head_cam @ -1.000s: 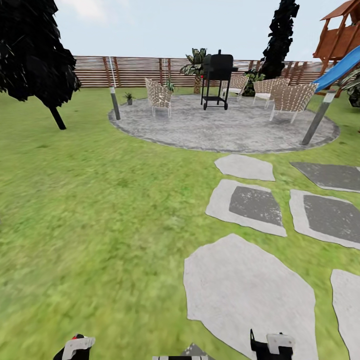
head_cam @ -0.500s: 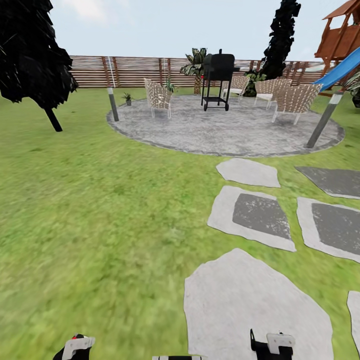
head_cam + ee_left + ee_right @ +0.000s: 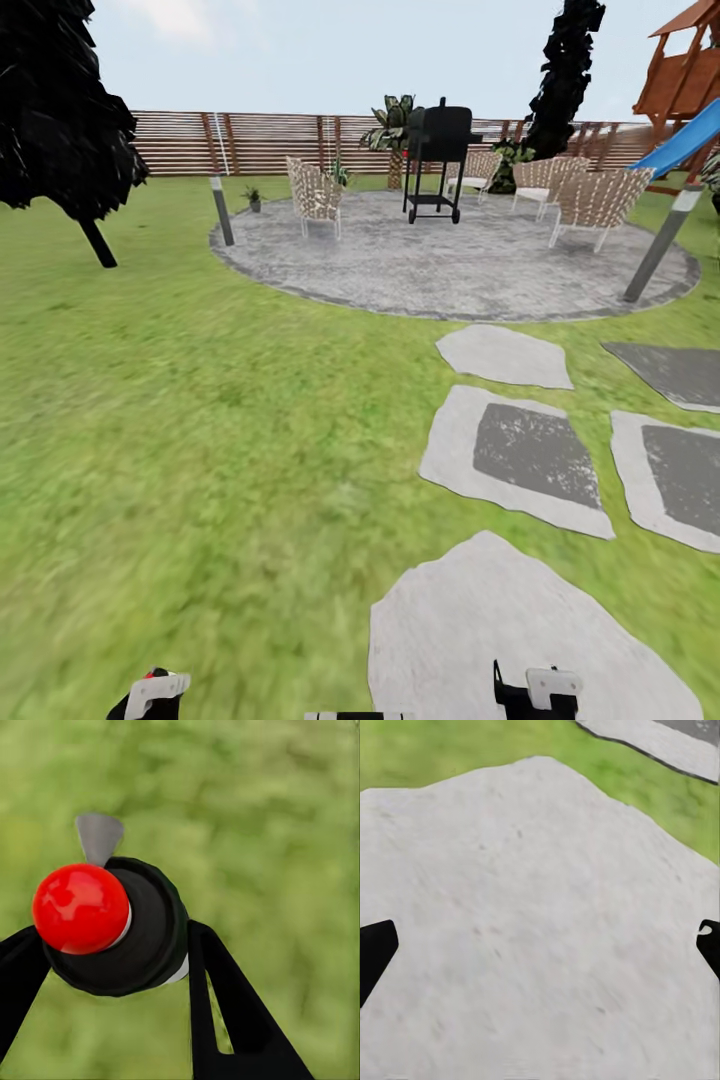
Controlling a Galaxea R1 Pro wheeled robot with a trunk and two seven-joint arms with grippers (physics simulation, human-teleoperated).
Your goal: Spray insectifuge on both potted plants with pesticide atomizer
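The pesticide atomizer [image 3: 146, 937], a dark bottle with a red top and a grey nozzle, sits between the black fingers of my left gripper [image 3: 109, 960], which is shut on it over the lawn. Its pale nozzle and red top peek up at the head view's bottom edge [image 3: 155, 690]. My right gripper [image 3: 540, 952] is open and empty above a pale stepping stone [image 3: 532, 892]; it also shows low in the head view [image 3: 535, 690]. One small potted plant [image 3: 253, 198] stands far ahead at the left edge of the round patio [image 3: 450, 265]. A second small green plant [image 3: 340, 173] shows behind a woven chair.
Woven chairs [image 3: 315, 192], a black grill [image 3: 437, 150] and two grey posts [image 3: 221, 210] stand on or by the patio. A dark tree [image 3: 60, 120] is at the left, a slide and play tower [image 3: 680, 130] at the right. A slat fence [image 3: 260, 142] closes the back.
The whole view has shifted: stepping stones slid down and right and the patio looks slightly nearer, so the camera moved forward. Both grippers keep their places and states.
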